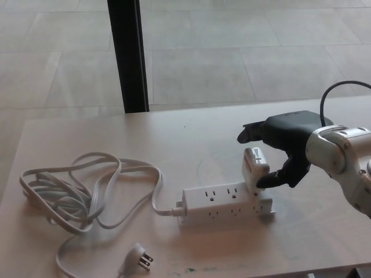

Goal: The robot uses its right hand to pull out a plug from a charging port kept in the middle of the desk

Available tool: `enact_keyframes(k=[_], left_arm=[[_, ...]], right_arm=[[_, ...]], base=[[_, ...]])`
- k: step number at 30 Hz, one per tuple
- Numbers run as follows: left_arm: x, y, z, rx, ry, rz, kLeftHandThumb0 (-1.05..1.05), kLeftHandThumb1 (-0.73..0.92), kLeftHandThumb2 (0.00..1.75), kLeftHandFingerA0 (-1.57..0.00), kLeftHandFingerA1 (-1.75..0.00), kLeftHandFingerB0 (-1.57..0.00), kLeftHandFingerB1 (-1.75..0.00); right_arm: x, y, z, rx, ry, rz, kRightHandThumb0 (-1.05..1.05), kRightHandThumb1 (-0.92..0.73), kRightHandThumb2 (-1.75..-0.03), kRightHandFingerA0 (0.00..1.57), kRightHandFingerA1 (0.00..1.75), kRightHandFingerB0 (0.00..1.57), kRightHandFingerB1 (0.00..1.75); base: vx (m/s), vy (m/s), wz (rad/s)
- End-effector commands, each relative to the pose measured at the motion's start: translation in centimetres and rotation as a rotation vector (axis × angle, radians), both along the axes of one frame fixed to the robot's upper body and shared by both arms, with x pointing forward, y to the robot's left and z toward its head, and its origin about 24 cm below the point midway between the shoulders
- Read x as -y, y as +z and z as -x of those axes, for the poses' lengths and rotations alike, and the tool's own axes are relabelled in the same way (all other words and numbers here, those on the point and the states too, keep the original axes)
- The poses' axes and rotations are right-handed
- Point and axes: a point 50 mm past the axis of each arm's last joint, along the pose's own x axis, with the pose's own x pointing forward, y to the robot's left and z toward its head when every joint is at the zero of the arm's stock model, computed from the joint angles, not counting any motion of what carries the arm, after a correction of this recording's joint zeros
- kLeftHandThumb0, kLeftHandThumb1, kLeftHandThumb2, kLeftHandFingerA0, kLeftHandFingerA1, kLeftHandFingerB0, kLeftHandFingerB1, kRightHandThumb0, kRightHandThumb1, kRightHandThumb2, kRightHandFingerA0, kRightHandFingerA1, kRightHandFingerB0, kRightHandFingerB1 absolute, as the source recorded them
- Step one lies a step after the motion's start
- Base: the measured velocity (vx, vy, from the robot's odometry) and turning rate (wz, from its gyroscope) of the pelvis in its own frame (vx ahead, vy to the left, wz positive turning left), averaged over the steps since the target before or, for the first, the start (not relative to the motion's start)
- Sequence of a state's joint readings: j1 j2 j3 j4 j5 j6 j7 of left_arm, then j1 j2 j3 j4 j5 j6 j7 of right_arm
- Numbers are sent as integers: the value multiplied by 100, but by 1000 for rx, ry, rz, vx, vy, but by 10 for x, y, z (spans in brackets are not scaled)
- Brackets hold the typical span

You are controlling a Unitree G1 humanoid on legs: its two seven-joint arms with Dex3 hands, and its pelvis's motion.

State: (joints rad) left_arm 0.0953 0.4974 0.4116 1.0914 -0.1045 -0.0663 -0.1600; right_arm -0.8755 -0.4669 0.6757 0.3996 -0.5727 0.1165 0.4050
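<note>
A white power strip [226, 204] lies in the middle of the light wooden desk [191, 145]. A white block-shaped plug adapter [254, 169] stands in its rightmost top socket, tilted slightly. My right hand [282, 143] reaches in from the right, arched over the adapter. Its thumb touches the adapter's right side, and its fingers hover spread above and behind the top, not closed on it. The left hand is out of the picture.
The strip's white cord [81, 191] lies in loose loops on the desk's left part, ending in a three-prong plug [141, 257] near the front edge. A black post [130, 55] stands behind the desk on the tiled floor.
</note>
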Motion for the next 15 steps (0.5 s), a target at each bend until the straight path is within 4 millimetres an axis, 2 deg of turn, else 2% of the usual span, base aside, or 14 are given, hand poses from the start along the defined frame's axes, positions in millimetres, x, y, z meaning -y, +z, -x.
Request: enact_keyframes(k=[1,2,4,5,7,9,11,12,13,14,15], left_arm=[[-8,5,4,-17,22,-15,-68,57,97,-62,-66,-42,-54],[-7,5,3,-17,17,-21,-67,56,97,-63,-66,-43,-56],[-7,5,3,-13,18,-15,-67,56,97,-62,-66,-42,-56],[-7,5,3,-11,18,-16,-69,71,62,-66,-56,-49,-44],[-7,5,2,-10,19,-17,-69,71,62,-66,-56,-49,-44],[-6,4,3,-4,15,-13,-69,72,62,-64,-55,-47,-44],[-5,4,3,4,18,-11,-69,71,61,-65,-55,-47,-43],[-6,4,3,-2,23,-20,-68,56,97,-62,-66,-42,-55],[-6,4,3,-2,23,-20,-68,56,97,-62,-66,-42,-55],[-5,4,3,4,22,-16,-68,72,62,-66,-57,-48,-43],[-5,4,2,0,19,-22,-69,73,62,-68,-58,-47,-42]], right_arm=[[9,0,-2,-15,-25,26,-85,-53,-89,78,127,15,45],[8,1,-1,-15,-23,24,-82,-65,-62,65,131,20,35],[8,1,-1,-15,-24,20,-83,-66,-62,64,126,20,36],[5,0,0,-13,-18,12,-81,-64,-63,75,147,23,34],[3,0,0,-12,-15,8,-81,-64,-63,75,147,23,34],[0,-3,1,-20,-10,7,-78,-65,-60,82,160,24,34],[-3,-4,1,-28,-2,7,-79,-65,-60,83,159,25,34],[-4,-6,1,-30,-1,10,-73,-64,-59,81,149,30,34],[-4,-6,1,-30,-1,11,-73,-64,-59,81,149,30,34],[-3,-8,0,-42,-2,18,-72,-58,-64,77,146,31,37],[-2,-9,0,-50,-10,30,-70,-61,-63,74,151,33,37]], base=[[0,0,0],[0,0,0],[0,0,0],[0,0,0],[0,0,0],[0,0,0],[0,0,0],[0,0,0],[0,0,0],[0,0,0],[0,0,0]])
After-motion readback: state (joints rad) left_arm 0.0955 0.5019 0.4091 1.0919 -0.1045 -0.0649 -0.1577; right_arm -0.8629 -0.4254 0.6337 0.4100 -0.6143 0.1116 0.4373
